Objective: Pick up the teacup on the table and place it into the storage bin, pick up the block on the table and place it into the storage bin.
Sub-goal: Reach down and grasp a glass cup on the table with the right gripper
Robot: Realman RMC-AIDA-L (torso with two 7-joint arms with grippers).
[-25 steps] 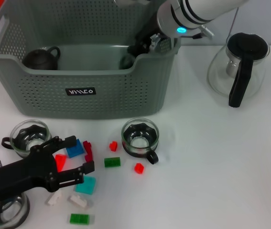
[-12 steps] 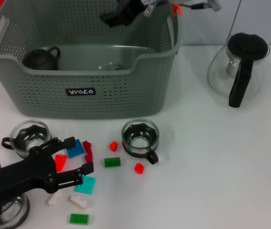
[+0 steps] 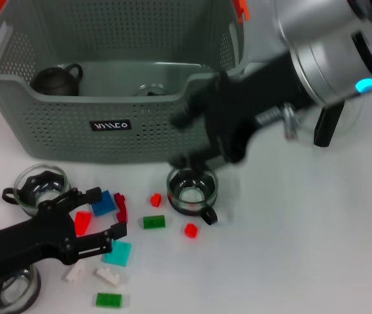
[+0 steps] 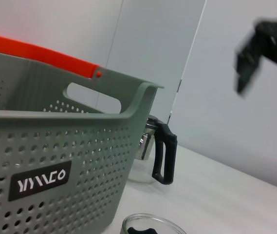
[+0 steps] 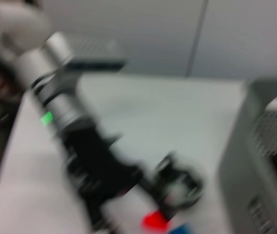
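Showing two cups inside the storage bin (image 3: 55,124), three teacups (image 3: 191,188) and blocks (image 3: 153,222) left; right gripper (image 3: 199,140) fingers apart, empty; left gripper (image 3: 97,216) likewise.

Upright on the white table (image 3: 316,255), well off to the right: a clear glass pot (image 4: 145,157) with a metal part inside and a black loop handle (image 4: 163,157), the handle turned toward the front of the table. Mostly covered in the head view, with little more than the lower end of that black handle (image 3: 325,131) showing against the white top. Behind the table in the left wrist view, plain pale grey wall panels (image 4: 226,112) parted by thin upright seams; blurred in the right wrist view.
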